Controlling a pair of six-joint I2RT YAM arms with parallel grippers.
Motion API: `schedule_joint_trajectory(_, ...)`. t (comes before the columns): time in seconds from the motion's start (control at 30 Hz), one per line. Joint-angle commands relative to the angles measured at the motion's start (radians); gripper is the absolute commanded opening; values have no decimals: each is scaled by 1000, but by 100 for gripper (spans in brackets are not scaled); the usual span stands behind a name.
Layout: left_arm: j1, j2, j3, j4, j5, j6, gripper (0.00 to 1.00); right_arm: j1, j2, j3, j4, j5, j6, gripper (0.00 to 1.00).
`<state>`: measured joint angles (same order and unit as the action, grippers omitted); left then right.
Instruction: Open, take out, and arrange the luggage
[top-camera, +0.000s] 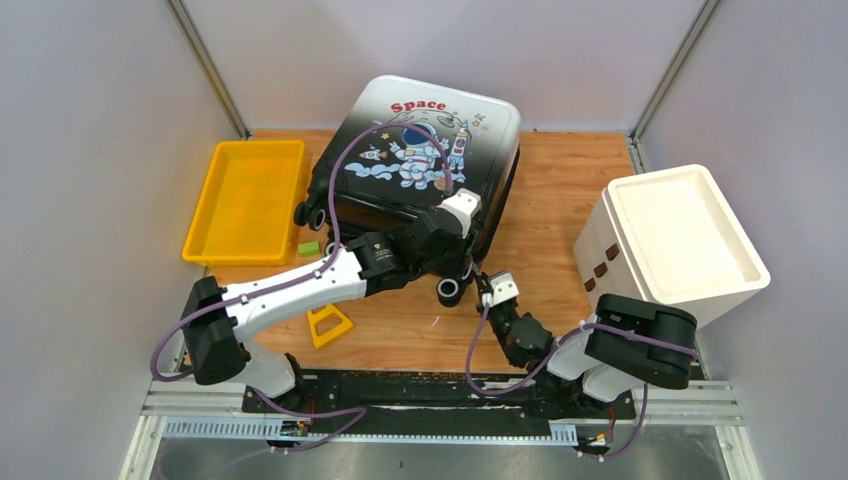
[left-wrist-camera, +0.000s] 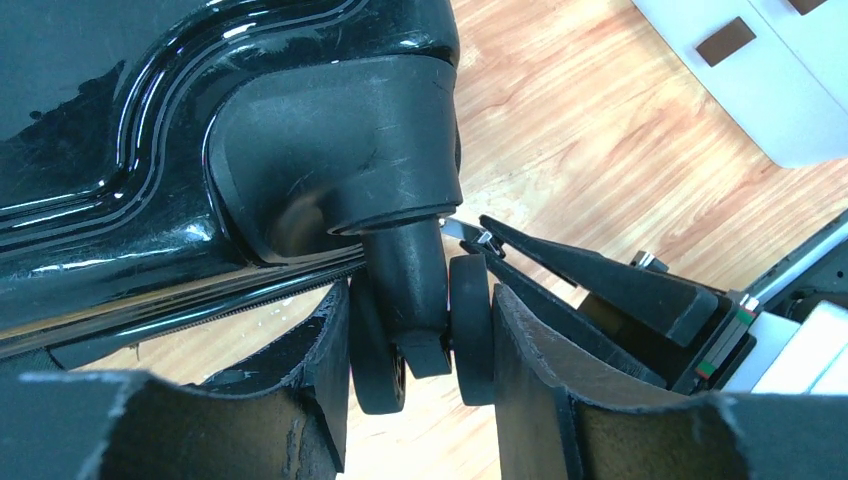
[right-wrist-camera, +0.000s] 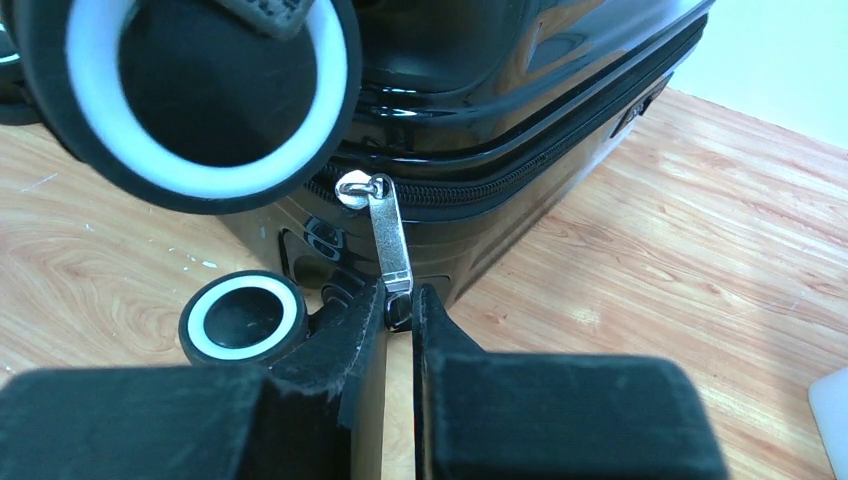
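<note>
black-to-white luggage (top-camera: 420, 150) with astronaut print, yellow tray (top-camera: 245, 200), white bin (top-camera: 680, 235), wood-grain table (top-camera: 560, 200)

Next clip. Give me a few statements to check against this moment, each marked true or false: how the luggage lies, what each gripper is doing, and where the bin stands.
1. The luggage lies closed, astronaut print up. True.
2. The right gripper is shut on the zipper pull. True.
3. The left gripper hangs free, holding nothing. False: its fingers clasp a wheel of the luggage.
4. The white bin stands to the left of the luggage. False: it stands to the right; the yellow tray is the one on the left.
</note>
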<state>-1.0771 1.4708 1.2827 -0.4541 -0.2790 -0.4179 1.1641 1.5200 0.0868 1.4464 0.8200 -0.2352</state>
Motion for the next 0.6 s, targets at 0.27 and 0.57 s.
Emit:
schedule_joint_trajectory(0.27,2,-102,-35,-78,63,78,0,-313,-433,37,-459,-102,305,0)
schedule_joint_trajectory(0.57,1,-105,-30,-67,103,89,0,-436,-497,70,-547,-301,195,0)
